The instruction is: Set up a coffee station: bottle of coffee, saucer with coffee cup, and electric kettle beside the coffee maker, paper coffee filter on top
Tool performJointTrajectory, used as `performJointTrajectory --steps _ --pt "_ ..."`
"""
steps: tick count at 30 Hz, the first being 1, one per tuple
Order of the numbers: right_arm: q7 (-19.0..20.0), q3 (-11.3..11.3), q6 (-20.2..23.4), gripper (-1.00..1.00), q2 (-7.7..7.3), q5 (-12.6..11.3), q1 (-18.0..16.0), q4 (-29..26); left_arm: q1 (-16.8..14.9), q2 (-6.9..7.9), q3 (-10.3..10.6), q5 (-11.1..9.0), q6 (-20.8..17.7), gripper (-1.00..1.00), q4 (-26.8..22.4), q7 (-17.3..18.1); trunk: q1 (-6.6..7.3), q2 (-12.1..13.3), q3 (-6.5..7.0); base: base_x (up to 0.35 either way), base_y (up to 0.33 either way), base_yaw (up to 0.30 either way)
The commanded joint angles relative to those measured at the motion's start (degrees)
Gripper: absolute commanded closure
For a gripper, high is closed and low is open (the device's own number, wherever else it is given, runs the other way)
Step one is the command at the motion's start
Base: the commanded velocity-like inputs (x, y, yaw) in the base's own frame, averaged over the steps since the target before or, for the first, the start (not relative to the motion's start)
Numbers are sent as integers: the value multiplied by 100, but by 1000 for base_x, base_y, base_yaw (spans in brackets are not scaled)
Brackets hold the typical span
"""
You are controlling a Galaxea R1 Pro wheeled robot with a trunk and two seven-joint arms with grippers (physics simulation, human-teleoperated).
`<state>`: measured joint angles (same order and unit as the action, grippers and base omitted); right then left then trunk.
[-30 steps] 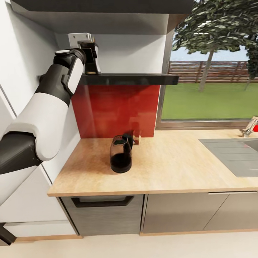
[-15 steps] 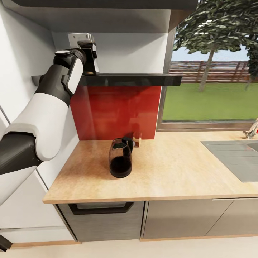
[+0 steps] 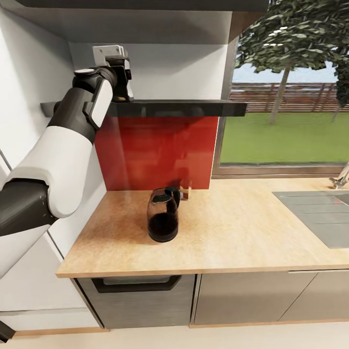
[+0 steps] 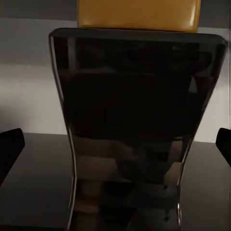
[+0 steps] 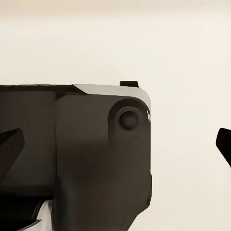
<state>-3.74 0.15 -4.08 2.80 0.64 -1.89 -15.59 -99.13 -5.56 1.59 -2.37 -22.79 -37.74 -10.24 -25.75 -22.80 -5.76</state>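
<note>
Coffee jar (image 4: 137,125) stands on wall shelf (image 3: 194,107), centred betw. left gripper (image 3: 118,80) fingers, which are spread w/ gaps either side – not gripped yet; vs. 1 s ago only the camera shifted, arm unchanged, so pick-up pending. Kettle (image 3: 163,215) sits on counter (image 3: 242,232) directly below; withdrawal path to the front is open. Right gripper: tips wide apart in its wrist view, holding nothing.

You had one electric kettle (image 3: 163,219) on the one worktop (image 3: 232,232), and one bottle of coffee (image 4: 137,130) on the one kitchen shelf (image 3: 184,107), at about eleven o'clock from the kettle. One sink (image 3: 320,213) sat at three o'clock. You saw one window (image 3: 286,97) and two trees (image 3: 291,39) outside. One end effector (image 3: 118,72) reached the shelf.
</note>
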Motion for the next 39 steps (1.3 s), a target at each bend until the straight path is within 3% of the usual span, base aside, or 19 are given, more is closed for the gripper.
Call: performJointTrajectory --steps 1,33,34,39 --pt "-21 2 -16 -100 2 6 -4 3 -4 2 17 -26 -25 -100 -6 -25 -3 -12 -13 1 0 0" --pt "-21 2 -14 -100 2 8 -4 3 218 90 1 -34 30 -100 1 22 -3 -12 -13 42 0 0" --pt "-21 2 -14 -100 2 7 -4 3 223 88 6 -30 34 100 -6 22 -3 -12 -13 2 0 0" --pt "-21 2 -14 -100 2 6 -4 3 227 87 1 -25 24 100 -14 14 -3 -12 -13 0 0 0"
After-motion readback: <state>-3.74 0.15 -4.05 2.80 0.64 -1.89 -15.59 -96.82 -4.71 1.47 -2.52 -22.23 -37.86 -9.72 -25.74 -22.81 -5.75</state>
